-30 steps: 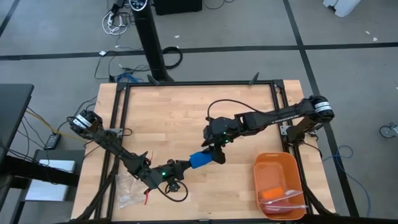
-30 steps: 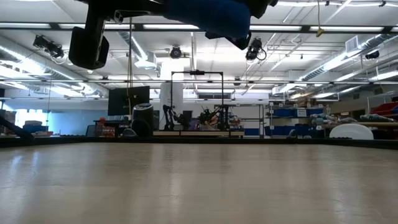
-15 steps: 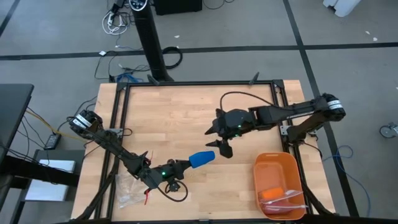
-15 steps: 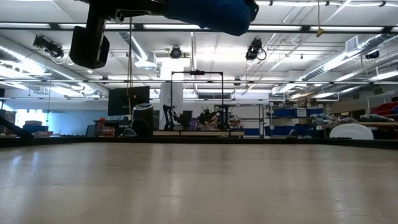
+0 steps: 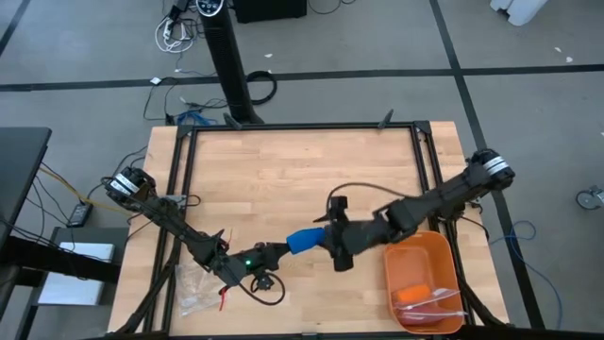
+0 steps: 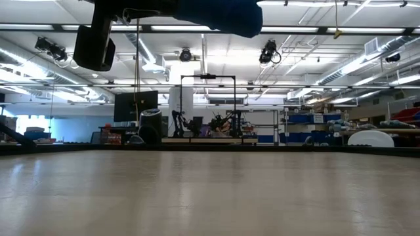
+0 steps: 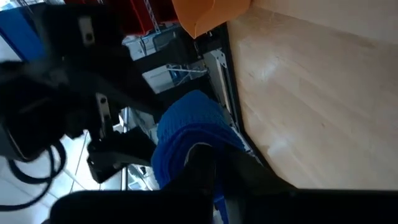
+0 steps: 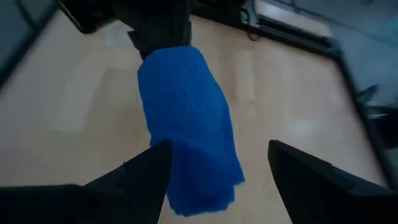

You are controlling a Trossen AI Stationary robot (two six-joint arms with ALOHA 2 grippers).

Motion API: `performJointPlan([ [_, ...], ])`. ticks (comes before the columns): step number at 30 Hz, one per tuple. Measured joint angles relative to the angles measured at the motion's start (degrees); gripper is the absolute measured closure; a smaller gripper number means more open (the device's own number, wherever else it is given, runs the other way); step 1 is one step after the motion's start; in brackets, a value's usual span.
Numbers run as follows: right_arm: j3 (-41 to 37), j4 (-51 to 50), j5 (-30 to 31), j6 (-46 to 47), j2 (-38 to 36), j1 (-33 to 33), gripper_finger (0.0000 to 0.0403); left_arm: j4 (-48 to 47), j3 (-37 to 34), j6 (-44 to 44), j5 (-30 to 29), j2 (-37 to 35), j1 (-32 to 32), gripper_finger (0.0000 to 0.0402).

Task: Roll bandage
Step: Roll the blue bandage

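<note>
Clear crinkly plastic bag [image 5: 193, 286]: near left corner of your light wooden table [image 5: 283, 170], untouched.
Left gripper [image 5: 279, 251]: fingers clamped on one end of the bright blue fabric bandage [image 5: 304, 240], which you hold lifted over the table's near middle.
Bandage: already a short, fat cylinder, so rolling looks largely done; a loose edge at its free end seemingly needs tucking.
Right gripper [image 5: 335, 234]: fingers spread wide, straddling the roll's free end, gripping nothing.
Orange plastic tray [image 5: 444, 248]: near right, awaiting the roll, you may judge.

The bandage [image 5: 304, 240] hangs between left end effector [image 5: 283, 249] and right end effector [image 5: 333, 233].
</note>
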Motion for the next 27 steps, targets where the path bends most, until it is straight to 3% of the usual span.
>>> performJointPlan([
  [4, 5.02, -1.76, 6.61, -3.9, 3.47, 2.87, 0.0135, 0.03, 0.0, -0.34, -0.11, -0.01, 0.35, 0.0384],
  [12, 12.15, -8.52, 6.79, -4.81, 10.52, 3.96, 0.0134, 1.69, 0.0, -0.39, -0.56, -0.01, 1.08, 0.0384],
  [18, 15.93, -15.16, 13.03, -4.58, 14.69, 2.81, 0.0126, 2.31, -0.02, -0.37, -1.32, 0.01, 1.14, 0.0384],
  [24, 17.8, -15.45, 13.28, -4.78, 14.98, 2.2, 0.0117, 2.65, -0.02, -0.31, -1.3, -0.07, 1.06, 0.0384],
  [27, 17.82, -15.72, 10.16, -3.67, 14.86, 1.34, 0.0115, 2.73, -0.02, 0.01, -1.23, -0.06, 1.06, 0.0384],
])
